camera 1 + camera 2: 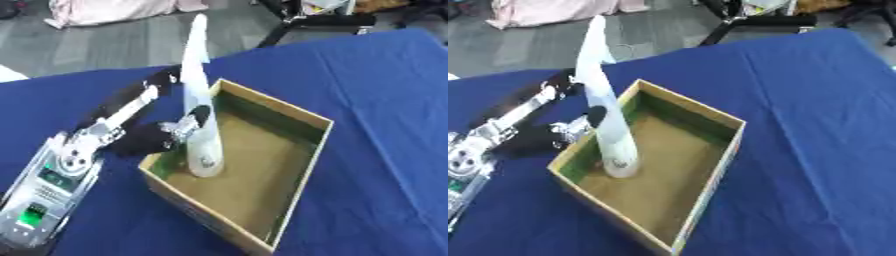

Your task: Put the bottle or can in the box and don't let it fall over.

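A tall white bottle (203, 150) stands upright inside the open cardboard box (308, 165), its base on the box floor close to the left wall. Its upper part looks smeared and tapers to a narrow top. My left hand (171, 131) reaches in from the left over the box's left rim. A dark finger (597, 115) touches the bottle at mid height, but the hand is not shut on it. The box has green inner walls and a brown floor, with nothing else inside. My right hand shows in neither view.
The box sits on a table under a blue cloth (385, 100). My left forearm (52, 175) lies along the table's left side. Beyond the far edge are grey floor, a pink cloth (114, 10) and black furniture legs (315, 22).
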